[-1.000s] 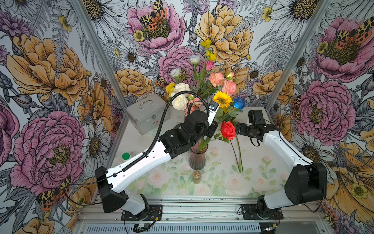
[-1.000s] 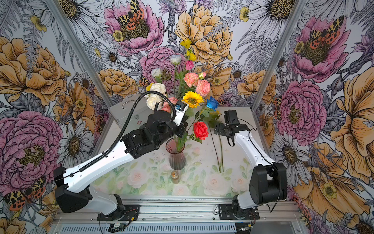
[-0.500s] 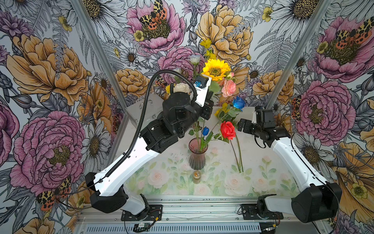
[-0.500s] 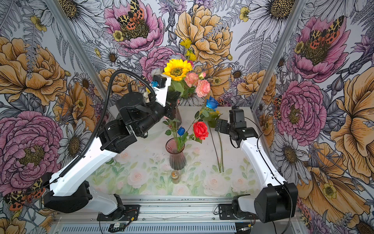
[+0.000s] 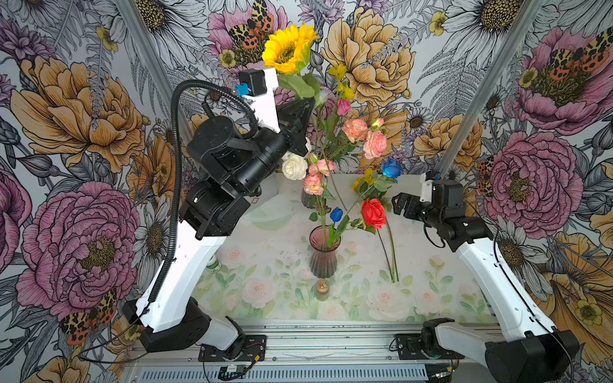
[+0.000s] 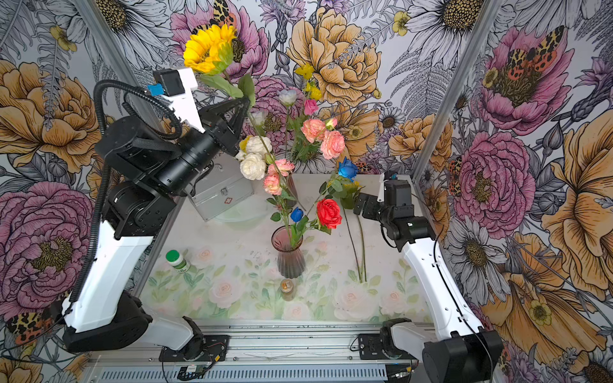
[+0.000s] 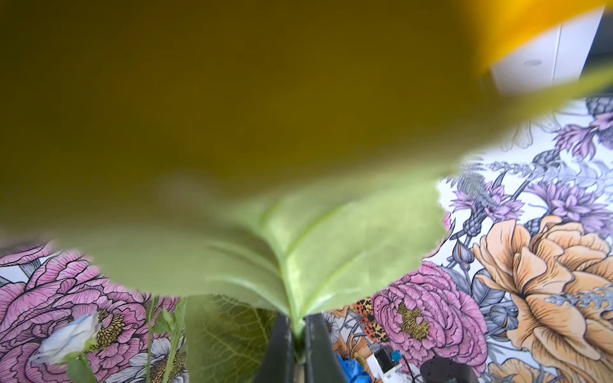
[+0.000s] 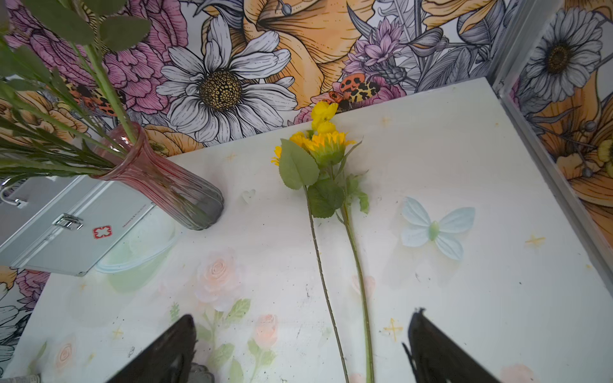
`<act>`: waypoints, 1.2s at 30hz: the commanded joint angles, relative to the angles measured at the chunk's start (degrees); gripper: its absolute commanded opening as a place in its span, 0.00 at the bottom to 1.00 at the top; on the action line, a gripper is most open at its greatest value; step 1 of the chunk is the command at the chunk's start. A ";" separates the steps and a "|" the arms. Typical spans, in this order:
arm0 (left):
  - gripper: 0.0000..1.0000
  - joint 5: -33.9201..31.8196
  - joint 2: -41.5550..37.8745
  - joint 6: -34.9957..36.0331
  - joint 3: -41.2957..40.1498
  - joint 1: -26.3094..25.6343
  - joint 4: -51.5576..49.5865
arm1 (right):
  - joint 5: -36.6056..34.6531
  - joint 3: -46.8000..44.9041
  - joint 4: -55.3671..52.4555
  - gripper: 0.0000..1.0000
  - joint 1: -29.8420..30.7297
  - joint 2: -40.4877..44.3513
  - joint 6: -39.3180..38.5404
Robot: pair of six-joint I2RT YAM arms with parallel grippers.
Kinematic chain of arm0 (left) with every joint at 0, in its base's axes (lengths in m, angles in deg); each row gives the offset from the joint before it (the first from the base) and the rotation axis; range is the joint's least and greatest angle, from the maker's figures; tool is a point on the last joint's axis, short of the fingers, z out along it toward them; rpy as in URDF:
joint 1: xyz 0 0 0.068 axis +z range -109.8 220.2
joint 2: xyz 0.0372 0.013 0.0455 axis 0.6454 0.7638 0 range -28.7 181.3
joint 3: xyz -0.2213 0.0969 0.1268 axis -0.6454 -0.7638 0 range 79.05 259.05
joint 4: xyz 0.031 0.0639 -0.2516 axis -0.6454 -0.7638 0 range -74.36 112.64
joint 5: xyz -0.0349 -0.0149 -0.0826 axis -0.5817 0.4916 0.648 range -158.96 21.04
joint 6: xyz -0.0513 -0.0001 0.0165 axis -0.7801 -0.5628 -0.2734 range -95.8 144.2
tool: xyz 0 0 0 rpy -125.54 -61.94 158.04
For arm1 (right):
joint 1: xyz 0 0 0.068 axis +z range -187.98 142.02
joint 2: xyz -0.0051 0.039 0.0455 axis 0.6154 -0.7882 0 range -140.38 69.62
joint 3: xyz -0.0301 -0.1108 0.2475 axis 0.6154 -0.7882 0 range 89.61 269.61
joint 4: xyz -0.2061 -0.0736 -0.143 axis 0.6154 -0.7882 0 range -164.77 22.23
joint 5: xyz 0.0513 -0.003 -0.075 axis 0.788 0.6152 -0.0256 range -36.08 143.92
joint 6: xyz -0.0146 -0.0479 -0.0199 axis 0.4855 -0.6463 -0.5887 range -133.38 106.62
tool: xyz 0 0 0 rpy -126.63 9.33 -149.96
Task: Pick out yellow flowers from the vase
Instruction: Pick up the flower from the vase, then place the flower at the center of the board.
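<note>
Sunflower stem near-upright (head topmost)

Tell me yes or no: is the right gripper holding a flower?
No: the right gripper is open and empty, and the yellow flowers lie loose on the table.

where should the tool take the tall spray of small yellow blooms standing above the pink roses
Probably the thin green stem just under the small yellow blooms, above the pink roses, where it looks barest. Come sideways from the open right tool's side, jaws across the standing stem, then lift; the left tool is shut on the yellow dark-centred sunflower.
</note>
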 commanded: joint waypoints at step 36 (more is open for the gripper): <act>0.00 4.85 10.85 -29.11 -2.13 1.41 3.93 | 6.30 30.39 -5.30 0.85 21.15 -4.66 -13.82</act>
